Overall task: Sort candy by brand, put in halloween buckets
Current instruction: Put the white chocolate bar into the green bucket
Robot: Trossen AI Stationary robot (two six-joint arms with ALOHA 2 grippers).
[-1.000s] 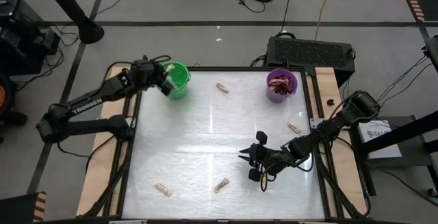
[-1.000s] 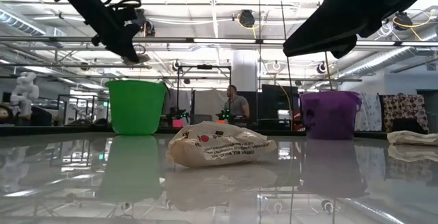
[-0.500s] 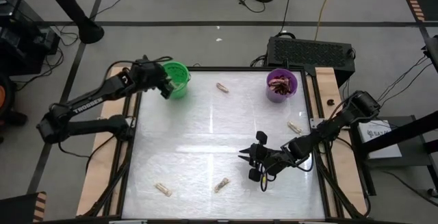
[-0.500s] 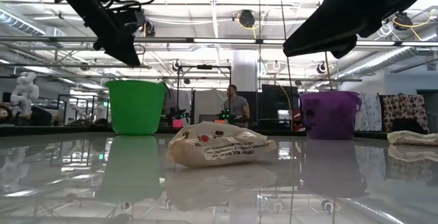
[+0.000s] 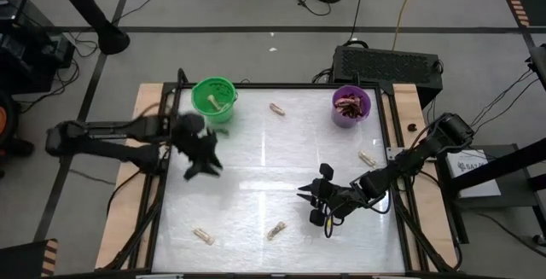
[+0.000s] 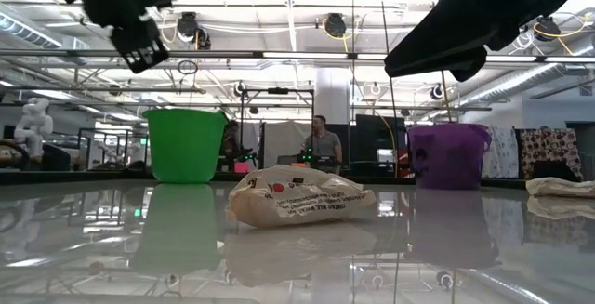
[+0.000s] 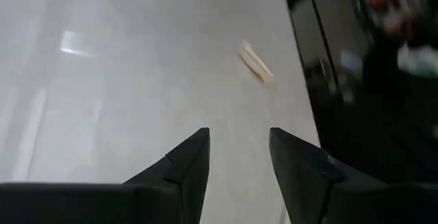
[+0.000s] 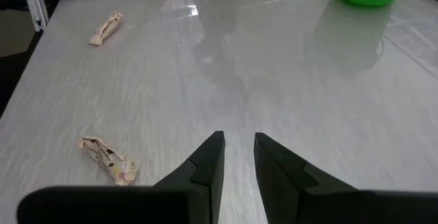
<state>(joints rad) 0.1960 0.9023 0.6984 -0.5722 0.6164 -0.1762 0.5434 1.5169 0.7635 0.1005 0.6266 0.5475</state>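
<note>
1. Four small pale tan-cream wrapped candy pieces are seen loose on the white table top [image 5: 256, 168] in the high view: one at lower left [image 5: 202, 235], one at lower centre [image 5: 275, 229], one at upper centre [image 5: 277, 108], one at right of centre [image 5: 367, 159].
2. The bright green round plastic pail [image 5: 213, 98] stands at upper left with a pale piece inside; the purple round plastic pail [image 5: 351, 106] at upper right holds dark red-brown bars.
3. The left gripper [image 5: 203, 158] hovers at left of centre, fingers apart, nothing between them.
4. The right gripper [image 5: 314, 202] hangs at lower centre-right, fingers slightly apart, empty.
5. Judgement: pieces are light, with soft crinkly wrappers, likely slippery on the glossy top; they are best pinched across the narrow middle.
</note>
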